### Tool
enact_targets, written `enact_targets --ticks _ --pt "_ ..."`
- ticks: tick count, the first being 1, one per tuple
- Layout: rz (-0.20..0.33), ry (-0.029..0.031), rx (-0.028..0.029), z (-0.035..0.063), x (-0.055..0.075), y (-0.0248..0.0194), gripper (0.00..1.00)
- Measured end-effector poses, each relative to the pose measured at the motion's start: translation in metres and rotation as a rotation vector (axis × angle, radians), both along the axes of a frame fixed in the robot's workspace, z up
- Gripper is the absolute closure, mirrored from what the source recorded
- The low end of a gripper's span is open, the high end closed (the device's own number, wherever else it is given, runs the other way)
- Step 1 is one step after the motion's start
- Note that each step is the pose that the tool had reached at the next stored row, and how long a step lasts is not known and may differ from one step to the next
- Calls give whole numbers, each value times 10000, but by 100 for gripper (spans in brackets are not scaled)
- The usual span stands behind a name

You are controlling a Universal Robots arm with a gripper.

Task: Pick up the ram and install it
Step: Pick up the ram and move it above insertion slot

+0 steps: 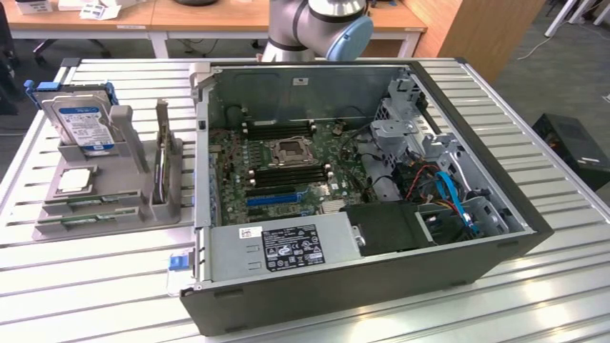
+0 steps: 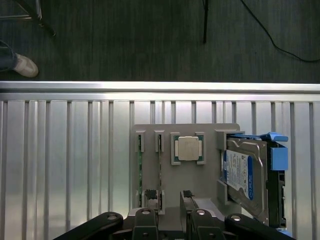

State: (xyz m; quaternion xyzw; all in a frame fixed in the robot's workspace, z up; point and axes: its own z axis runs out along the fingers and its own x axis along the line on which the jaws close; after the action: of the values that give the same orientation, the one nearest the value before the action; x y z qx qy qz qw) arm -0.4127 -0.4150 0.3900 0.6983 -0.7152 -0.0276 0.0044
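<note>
Ribbed metal tabletop, dark carpet past its edge, usual setup. On the wrist view my gripper is only partly open with nothing between the fingers, hovering over one end of the grey parts holder.

Closest to it is the ram: green sticks standing on edge in two narrow slots side by side, untouched as far as I can tell. Beside those sits the square silver CPU in its pocket, then the blue-labelled hard drive leaning in its cradle.

In the exterior view the holder is on that view's left, just beside the open PC case. The black memory slots on the motherboard look vacant to me.

So I'd call this the approach to the pick, with nothing grabbed or installed yet. A clean grab calls for centring the fingers across one stick's thin edge, square to it, and dropping straight down. Those slots are tight and the neighbouring stick is close, so any skew could snag.
</note>
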Motion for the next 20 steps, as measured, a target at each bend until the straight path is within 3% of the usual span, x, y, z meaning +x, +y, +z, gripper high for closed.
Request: enact_targets --ticks 8,10,16,17,20 --pt "0 0 4 -128 0 -9 69" --pt "0 0 4 -248 0 -17 69" --pt "0 -1 5 -357 0 -23 69" --pt "0 1 5 -432 0 -28 69" --pt "0 0 5 -487 0 -30 69"
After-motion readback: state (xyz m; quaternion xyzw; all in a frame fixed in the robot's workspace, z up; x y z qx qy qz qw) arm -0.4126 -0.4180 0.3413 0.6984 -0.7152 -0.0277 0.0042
